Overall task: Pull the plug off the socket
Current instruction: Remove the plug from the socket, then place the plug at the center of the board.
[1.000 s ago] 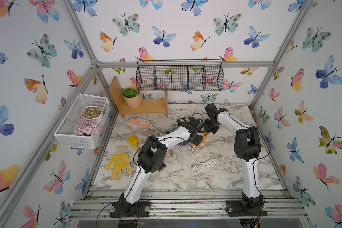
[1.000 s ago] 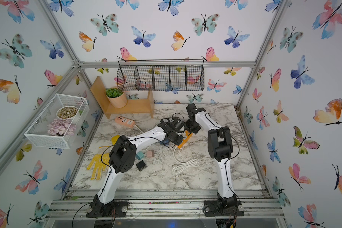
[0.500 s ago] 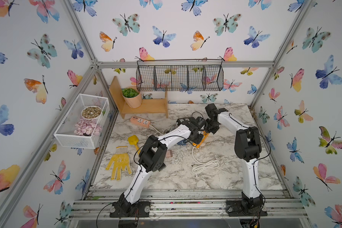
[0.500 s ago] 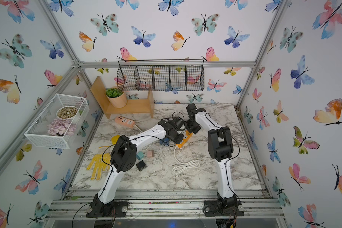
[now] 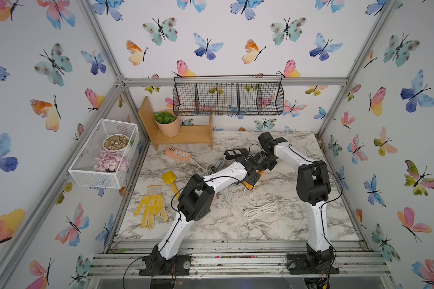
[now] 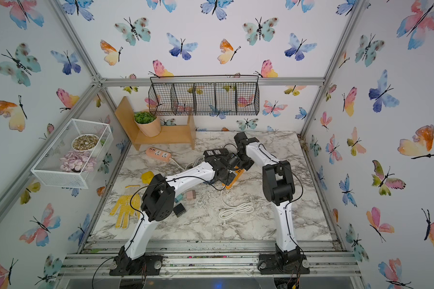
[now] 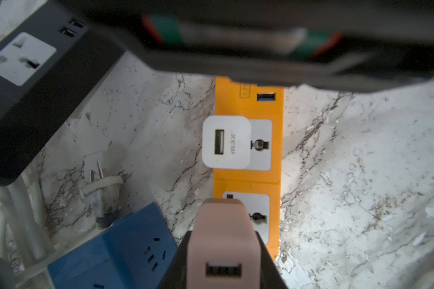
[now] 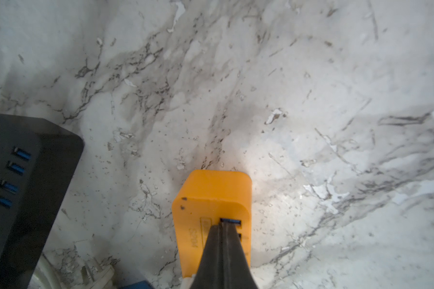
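The orange power strip [image 7: 248, 100] lies on the marble top, seen in both top views [image 5: 251, 184] [image 6: 232, 180] under the two wrists. My left gripper [image 7: 223, 250] is shut on a pink plug [image 7: 221, 225], its dark fingers [image 7: 183, 252] on either side. The plug sits over the strip's nearer socket [image 7: 258, 215]; its prongs are hidden, so I cannot tell whether it is seated. A white USB charger [image 7: 226, 142] stands plugged in the other socket. My right gripper [image 8: 226, 226] is shut, its tips pressed on the strip's USB end [image 8: 206, 195].
A black power strip [image 7: 30, 87] [image 5: 236, 152], a blue one [image 7: 110, 250] and a loose white plug [image 7: 100, 185] lie close beside the orange strip. A white cable coil [image 5: 261, 209], pink strip [image 5: 178, 153], yellow scoop [image 5: 169, 178] and glove [image 5: 150, 207] lie farther off.
The left wrist has shifted slightly to the right. The right arm has stayed in place on the strip.
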You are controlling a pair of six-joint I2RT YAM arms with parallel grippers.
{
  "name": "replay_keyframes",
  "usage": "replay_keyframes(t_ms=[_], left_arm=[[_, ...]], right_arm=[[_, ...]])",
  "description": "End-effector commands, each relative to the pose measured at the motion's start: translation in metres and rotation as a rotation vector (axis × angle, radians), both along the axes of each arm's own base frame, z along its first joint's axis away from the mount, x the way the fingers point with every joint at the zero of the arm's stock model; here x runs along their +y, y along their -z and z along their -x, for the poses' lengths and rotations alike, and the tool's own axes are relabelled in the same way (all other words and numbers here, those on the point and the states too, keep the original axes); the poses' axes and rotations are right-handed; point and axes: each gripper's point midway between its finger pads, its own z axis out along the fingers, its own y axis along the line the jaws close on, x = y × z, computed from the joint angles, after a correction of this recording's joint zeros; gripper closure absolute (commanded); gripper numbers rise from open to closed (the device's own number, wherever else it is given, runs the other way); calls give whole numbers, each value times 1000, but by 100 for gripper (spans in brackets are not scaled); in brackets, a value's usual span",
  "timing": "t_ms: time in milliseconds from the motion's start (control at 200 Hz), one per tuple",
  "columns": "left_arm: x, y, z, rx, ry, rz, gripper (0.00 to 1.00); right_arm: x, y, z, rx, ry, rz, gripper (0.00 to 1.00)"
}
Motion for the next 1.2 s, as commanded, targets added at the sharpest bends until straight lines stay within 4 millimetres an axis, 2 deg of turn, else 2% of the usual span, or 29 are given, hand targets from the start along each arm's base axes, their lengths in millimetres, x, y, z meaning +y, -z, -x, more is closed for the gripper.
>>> replay_keyframes(t_ms=[0,210,355,385,415,591,821,1196], left_arm=[[-7,-35,0,-2,-8,119,100],[-3,-58,12,65,-15,247,100],[12,-65,25,135,-44,316,100],[16,-58,29,165,-53,326,100],[20,-68,32,170,-55,364,100],[47,-56,50,238,-88,416,100],[74,-29,77,333,-113,413,100],[92,2,102,478,-150,511,100]], right_arm=[[-21,87,72,322,-23,146,98],[-17,82,68,305,-19,126,98],[-12,74,59,274,-18,105,98],[-11,72,58,268,-21,101,98],[-10,70,56,263,-25,99,98],[-8,60,49,236,-37,97,95],[-5,48,42,203,-54,84,94],[0,46,38,193,-72,63,94]])
